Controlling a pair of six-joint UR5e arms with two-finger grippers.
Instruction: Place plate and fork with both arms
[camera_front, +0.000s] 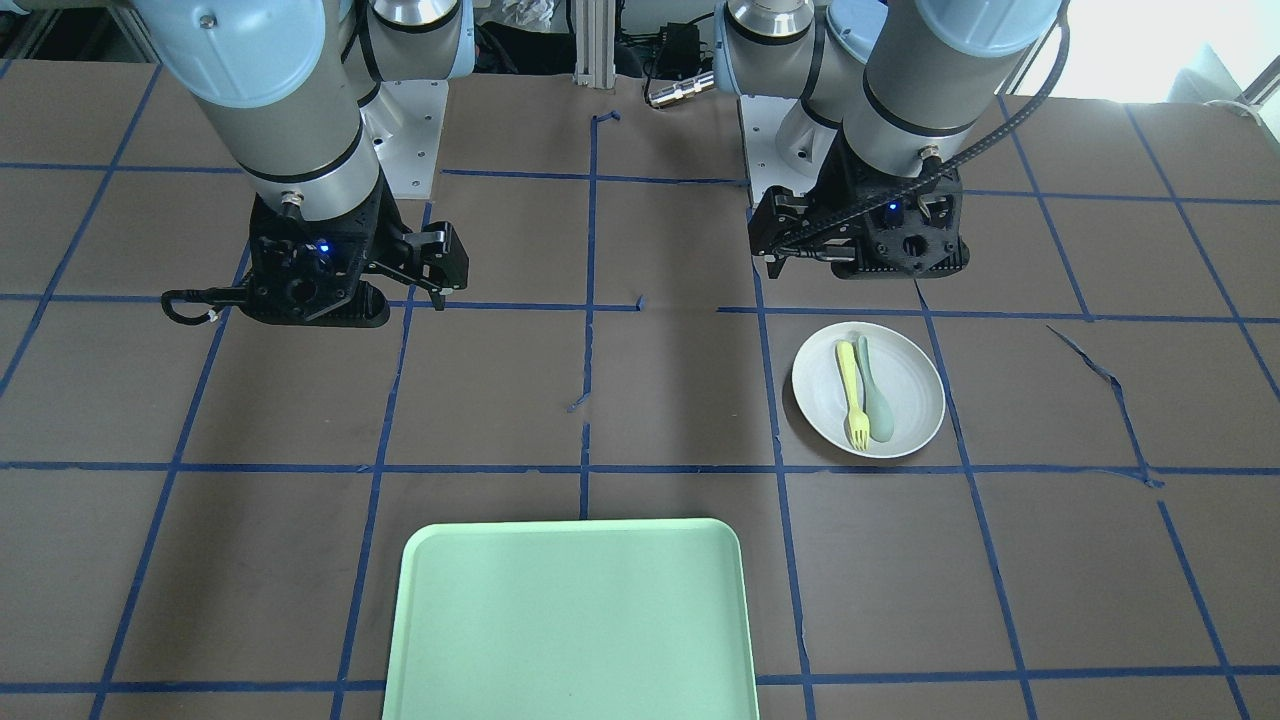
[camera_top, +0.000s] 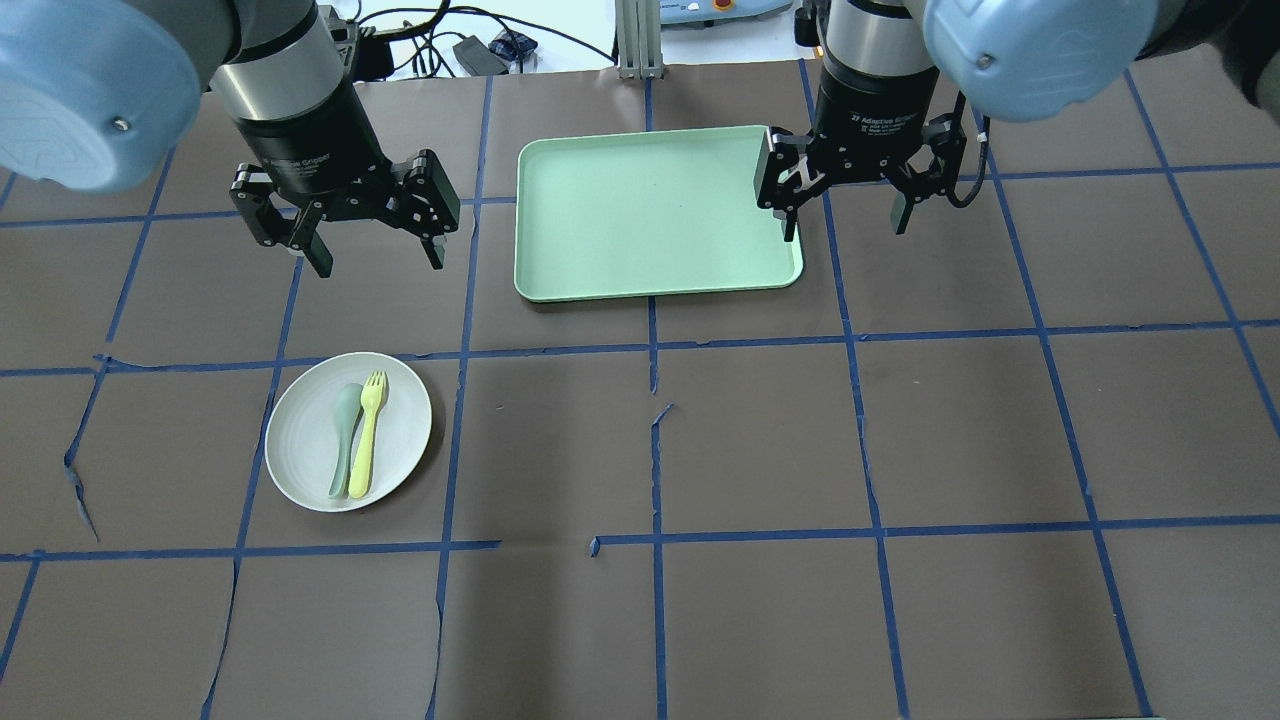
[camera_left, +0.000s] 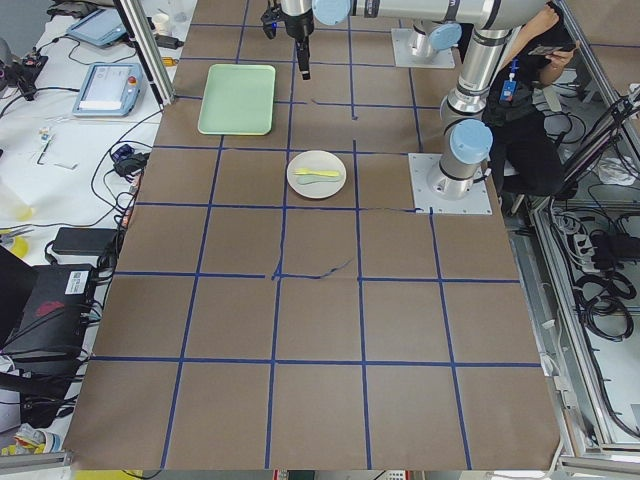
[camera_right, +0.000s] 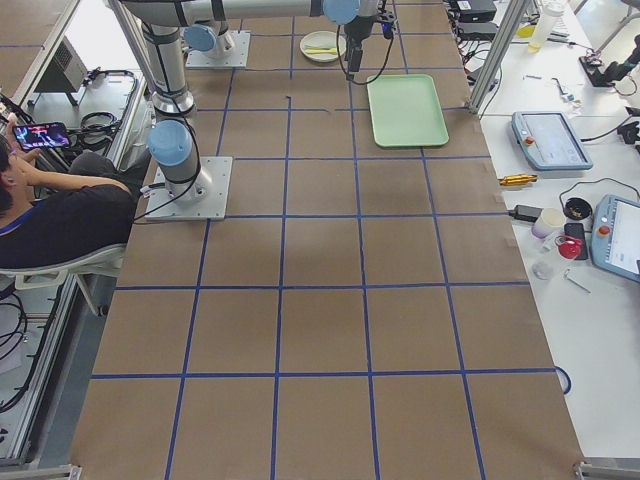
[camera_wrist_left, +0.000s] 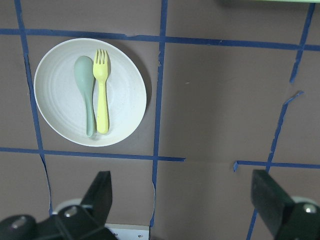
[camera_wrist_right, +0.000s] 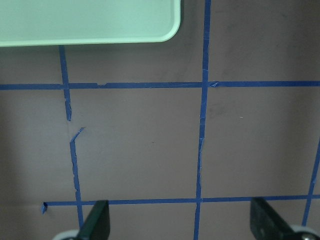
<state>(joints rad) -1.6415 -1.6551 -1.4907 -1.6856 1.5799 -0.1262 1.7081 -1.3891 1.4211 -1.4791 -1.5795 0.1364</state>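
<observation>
Spanning brown paper (camera_top: 1000, 430): blue tape grid (camera_top: 850, 340) | left tool (camera_top: 380, 250), right tool (camera_top: 845, 225) both spread wide, empty

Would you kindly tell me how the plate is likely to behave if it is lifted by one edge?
The plate looks rigid and shallow, so it probably holds its shape. The fork and spoon lie loose on it and would likely slide if it tilts. Its smooth raised rim may slip in a pinch.
</observation>
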